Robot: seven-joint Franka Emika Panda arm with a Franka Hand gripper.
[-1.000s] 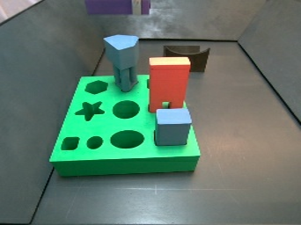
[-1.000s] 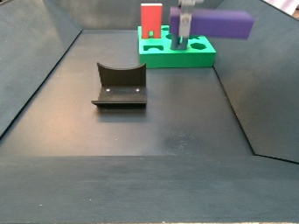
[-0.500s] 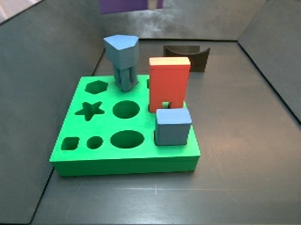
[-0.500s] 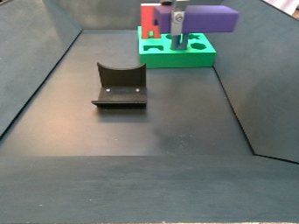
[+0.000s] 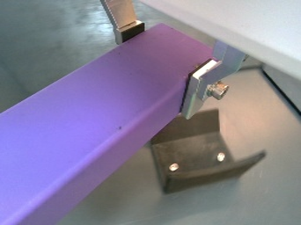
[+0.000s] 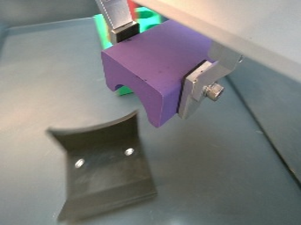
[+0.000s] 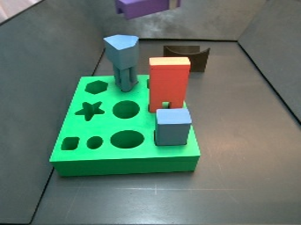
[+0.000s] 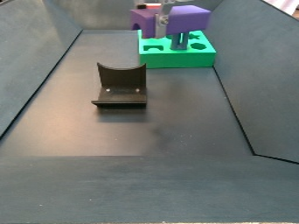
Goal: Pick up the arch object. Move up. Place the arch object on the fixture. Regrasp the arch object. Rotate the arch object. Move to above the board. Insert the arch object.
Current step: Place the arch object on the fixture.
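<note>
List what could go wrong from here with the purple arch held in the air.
1. The end effector grips the arch object only near one end in a wrist view; it may pivot or slip.
2. The tall red block and blue-grey column crowd the board; lowering could strike them.

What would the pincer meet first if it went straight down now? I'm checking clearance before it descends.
Probably the fixture: the pincer, shut on the arch object, hangs roughly above it, though depth is unclear.

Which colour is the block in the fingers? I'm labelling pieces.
Purple: the arch object, clamped in the gripper, clearest in a wrist view.
</note>
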